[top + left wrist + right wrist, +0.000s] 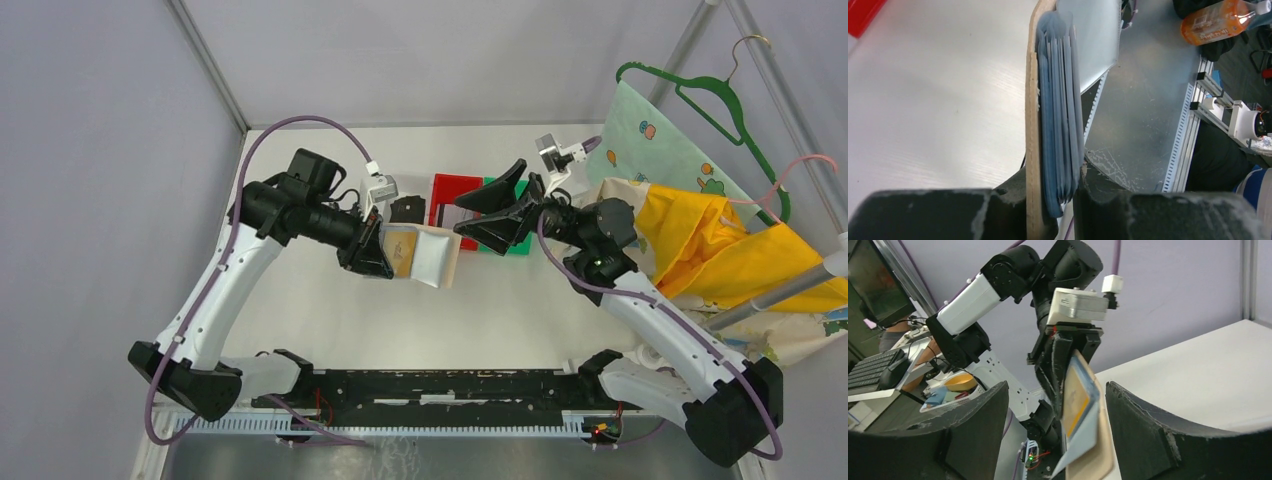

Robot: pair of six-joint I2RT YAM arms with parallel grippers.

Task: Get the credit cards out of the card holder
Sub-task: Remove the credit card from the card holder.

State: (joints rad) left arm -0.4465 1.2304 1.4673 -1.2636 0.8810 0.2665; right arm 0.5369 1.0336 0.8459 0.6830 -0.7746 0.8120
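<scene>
1. Jaws of the left gripper (1055, 200) are clamped on one end of the card holder (1033, 125), which I'm holding on edge, up off the worktop (330, 320).
2. From that grip the holder's long axis runs straight out toward the right arm. In the left wrist view its blue-grey pockets are stacked edge-on against the tan cover.
3. A pale sheet, one of the holder's own plastic pockets, lies at the free end. The credit cards sit in the pockets, and I can't count them.
4. The right gripper (465, 215) stands wide open and holds nothing. It faces the free end, just beside it at the far corner, but I can't tell whether a finger touches.
5. The right arm is the nearer one to the cards, so I judge the pull is its job, drawing along the holder's long axis, away from the left gripper.
6. Risk as I read it: closing on cover and card together would tug the whole holder.
</scene>
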